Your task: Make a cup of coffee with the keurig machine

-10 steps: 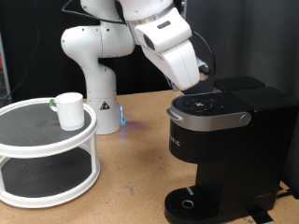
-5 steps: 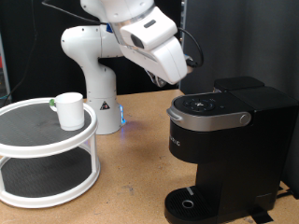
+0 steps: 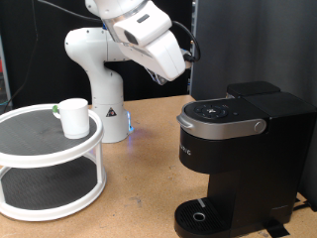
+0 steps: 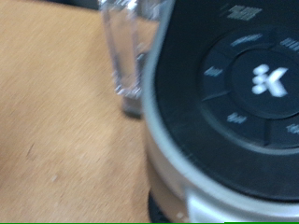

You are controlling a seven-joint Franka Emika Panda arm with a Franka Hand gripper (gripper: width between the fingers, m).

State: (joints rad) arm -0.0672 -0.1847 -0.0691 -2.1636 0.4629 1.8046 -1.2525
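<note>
Exterior view: one cup [image 3: 72, 116] stands on the two-tier white rack [image 3: 50, 164] at left; one keurig machine [image 3: 241, 159] sits on the counter [image 3: 149, 188] at right; the gripper [image 3: 185, 61] hangs upper centre, jaws' state unclear. Wrist view: the machine's round button panel [image 4: 250, 82] fills the right; one clear tank [image 4: 126, 51] stands beside it.

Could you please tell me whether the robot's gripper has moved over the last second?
Yes. In the exterior view the gripper has risen and shifted towards the view's left, away from the coffee machine's lid, which it hovered just above before.
</note>
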